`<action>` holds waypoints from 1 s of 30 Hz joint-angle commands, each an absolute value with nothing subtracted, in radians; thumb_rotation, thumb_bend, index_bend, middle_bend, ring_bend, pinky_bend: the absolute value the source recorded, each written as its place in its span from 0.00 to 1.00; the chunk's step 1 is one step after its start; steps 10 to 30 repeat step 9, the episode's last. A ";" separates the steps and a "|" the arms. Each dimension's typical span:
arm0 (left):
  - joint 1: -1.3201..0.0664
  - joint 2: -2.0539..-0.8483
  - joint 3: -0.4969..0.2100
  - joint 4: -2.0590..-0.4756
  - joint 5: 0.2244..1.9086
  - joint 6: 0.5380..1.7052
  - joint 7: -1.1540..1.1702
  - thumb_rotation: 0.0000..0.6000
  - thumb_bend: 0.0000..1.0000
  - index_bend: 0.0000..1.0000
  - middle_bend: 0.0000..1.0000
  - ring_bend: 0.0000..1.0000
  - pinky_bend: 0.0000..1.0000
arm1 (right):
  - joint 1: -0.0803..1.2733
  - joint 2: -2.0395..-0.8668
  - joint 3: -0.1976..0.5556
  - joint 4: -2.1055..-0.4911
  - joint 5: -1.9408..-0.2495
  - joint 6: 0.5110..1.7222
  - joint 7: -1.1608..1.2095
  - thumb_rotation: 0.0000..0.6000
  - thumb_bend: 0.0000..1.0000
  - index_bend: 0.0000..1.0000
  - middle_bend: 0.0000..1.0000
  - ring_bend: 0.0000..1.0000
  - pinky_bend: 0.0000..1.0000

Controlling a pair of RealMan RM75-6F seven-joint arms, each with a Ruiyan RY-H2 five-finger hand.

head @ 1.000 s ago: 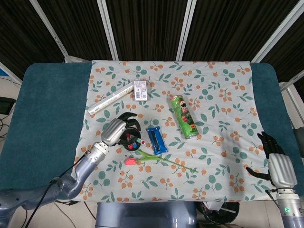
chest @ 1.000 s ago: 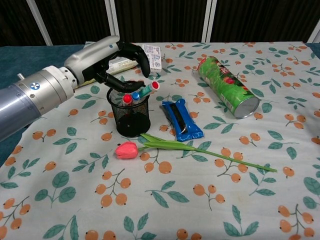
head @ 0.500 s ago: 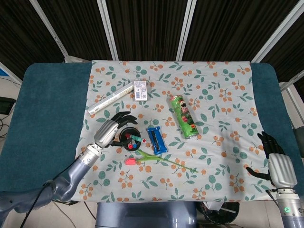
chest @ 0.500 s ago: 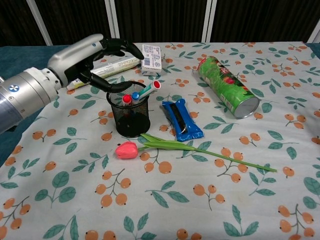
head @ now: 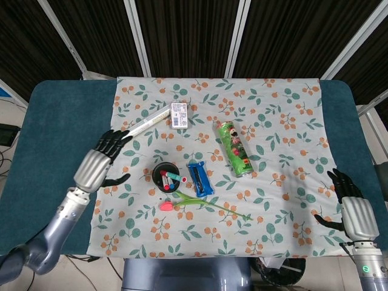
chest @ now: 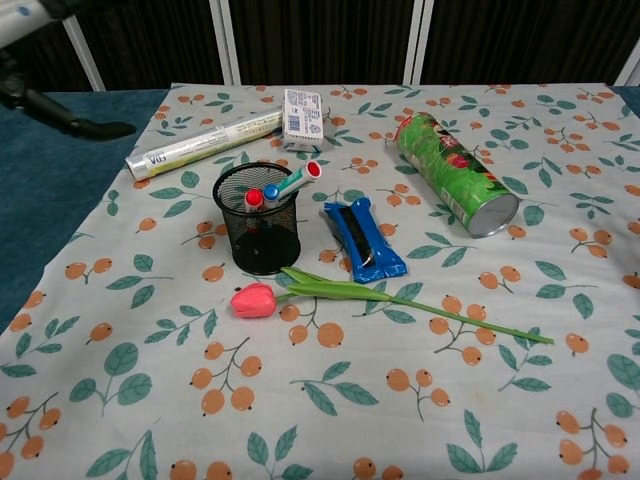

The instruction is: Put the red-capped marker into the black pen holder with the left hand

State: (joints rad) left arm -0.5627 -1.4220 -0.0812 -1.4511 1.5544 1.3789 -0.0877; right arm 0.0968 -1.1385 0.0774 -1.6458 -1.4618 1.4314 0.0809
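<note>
My left hand (head: 96, 165) hangs over the worktop (head: 54, 121) at about 9 o'clock from the holder (head: 162, 174), fingers spread, holding nothing. My right hand (head: 353, 209) hovers at the cloth's 4 o'clock corner, fingers loosely apart, likewise empty.

The marker (chest: 299, 181) stands inside the holder (chest: 258, 233), leaning toward 2 o'clock, its red cap (chest: 313, 169) uppermost and clear of the rim. Beside it in the same holder are a blue-capped pen (chest: 270, 192) and a second red-capped pen (chest: 253, 199); I judge the leaning one to be the task's marker, though I cannot be sure. It is a slim stick with a greenish barrel below the cap.

Handling, as I judge it: light, rigid, smooth plastic, apt to roll if laid flat and to slip in a loose pinch. The barrel just under the cap is the place to hold it, between thumb and a finger. The wire-mesh holder looks light and could tip if knocked.

With the marker seated, I judge the task complete.
</note>
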 commanded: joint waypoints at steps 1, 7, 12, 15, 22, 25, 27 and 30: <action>-0.400 -1.269 -0.016 -1.629 1.494 1.500 0.142 1.00 0.13 0.00 0.00 0.00 0.00 | 0.097 -1.138 0.076 -1.645 -1.462 1.431 0.074 1.00 0.18 0.01 0.00 0.00 0.18; -0.287 -1.246 0.021 -1.633 1.468 1.587 0.234 1.00 0.11 0.00 0.00 0.00 0.00 | 0.097 -1.141 0.072 -1.636 -1.482 1.442 0.066 1.00 0.18 0.01 0.00 0.00 0.18; -0.266 -1.239 0.026 -1.634 1.447 1.581 0.229 1.00 0.11 0.00 0.00 0.00 0.00 | 0.097 -1.141 0.071 -1.635 -1.483 1.442 0.066 1.00 0.18 0.01 0.00 0.00 0.18; -0.266 -1.239 0.026 -1.634 1.447 1.581 0.229 1.00 0.11 0.00 0.00 0.00 0.00 | 0.097 -1.141 0.071 -1.635 -1.483 1.442 0.066 1.00 0.18 0.01 0.00 0.00 0.18; -0.266 -1.239 0.026 -1.634 1.447 1.581 0.229 1.00 0.11 0.00 0.00 0.00 0.00 | 0.097 -1.141 0.071 -1.635 -1.483 1.442 0.066 1.00 0.18 0.01 0.00 0.00 0.18; -0.266 -1.239 0.026 -1.634 1.447 1.581 0.229 1.00 0.11 0.00 0.00 0.00 0.00 | 0.097 -1.141 0.071 -1.635 -1.483 1.442 0.066 1.00 0.18 0.01 0.00 0.00 0.18; -0.266 -1.239 0.026 -1.634 1.447 1.581 0.229 1.00 0.11 0.00 0.00 0.00 0.00 | 0.097 -1.141 0.071 -1.635 -1.483 1.442 0.066 1.00 0.18 0.01 0.00 0.00 0.18; -0.266 -1.239 0.026 -1.634 1.447 1.581 0.229 1.00 0.11 0.00 0.00 0.00 0.00 | 0.097 -1.141 0.071 -1.635 -1.483 1.442 0.066 1.00 0.18 0.01 0.00 0.00 0.18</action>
